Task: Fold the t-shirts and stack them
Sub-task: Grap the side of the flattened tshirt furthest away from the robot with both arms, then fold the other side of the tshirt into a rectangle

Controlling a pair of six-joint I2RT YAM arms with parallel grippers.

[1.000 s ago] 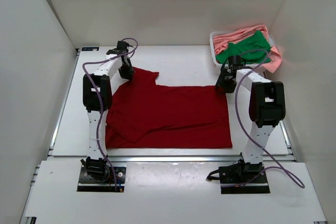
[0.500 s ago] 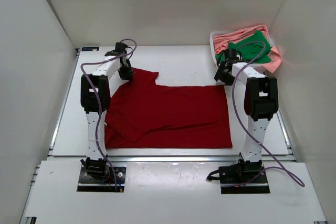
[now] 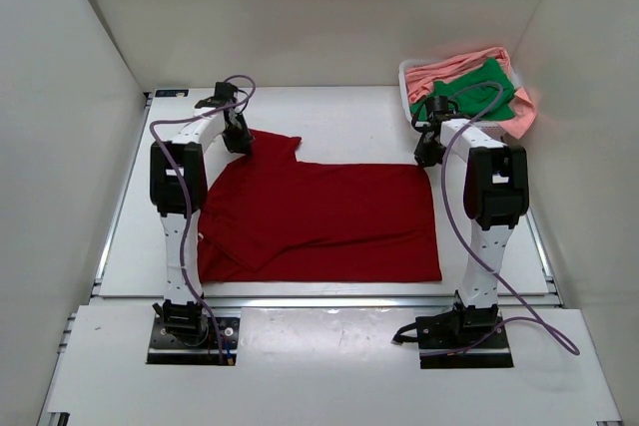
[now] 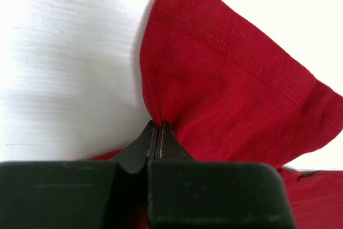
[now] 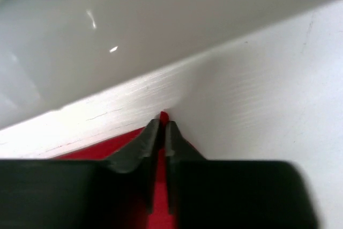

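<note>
A dark red t-shirt (image 3: 319, 221) lies spread on the white table, its sleeve (image 4: 236, 95) pointing to the far left. My left gripper (image 3: 238, 144) (image 4: 158, 124) is shut on the cloth at that sleeve's base. My right gripper (image 3: 427, 159) (image 5: 163, 123) is shut on the shirt's far right corner (image 5: 163, 115), a tip of red showing between the fingertips. A bright green t-shirt (image 3: 469, 92) and a light salmon pink t-shirt (image 3: 454, 64) sit bunched in the white basket (image 3: 406, 97) at the far right.
The basket's white wall (image 5: 107, 41) rises just beyond my right gripper. White enclosure walls stand on the left, back and right. Purple cables loop off both arms.
My right gripper came down from beside the basket onto the red shirt's far right corner and shut on it. The left gripper kept its hold and shifted slightly.
</note>
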